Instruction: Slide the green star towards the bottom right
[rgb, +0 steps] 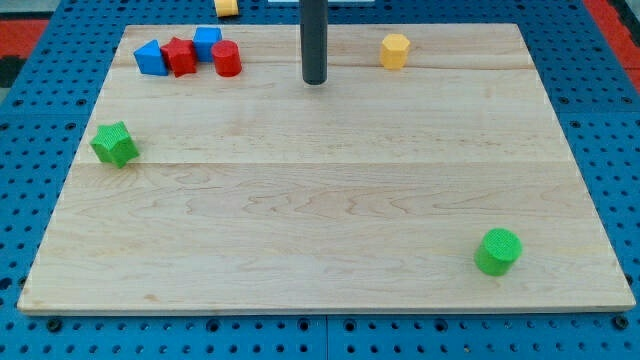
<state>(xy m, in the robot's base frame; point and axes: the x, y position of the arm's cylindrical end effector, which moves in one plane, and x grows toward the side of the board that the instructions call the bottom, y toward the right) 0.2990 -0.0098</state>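
We are eyeing the green star (115, 144) sitting at the view's left edge of the board (330, 240), likely light, rigid and quick to spin, so we are judging its upper-left side best for pushing, while my tip (315, 80), a gripperless rod, is hanging well apart near the top.

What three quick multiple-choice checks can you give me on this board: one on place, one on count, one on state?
1. Where is the green star?
A. Near the view's left edge
B. At the view's bottom right
C. Under the rod

2. How many red blocks show?
A. One
B. Two
C. Four

3. Is my tip touching the green star?
A. Yes
B. No, it is far off toward the view's top centre
C. The tip is hidden

Answers:
1 A, it sits by the board's left edge.
2 B, a red star and a red cylinder.
3 B, bare wood lies between them.
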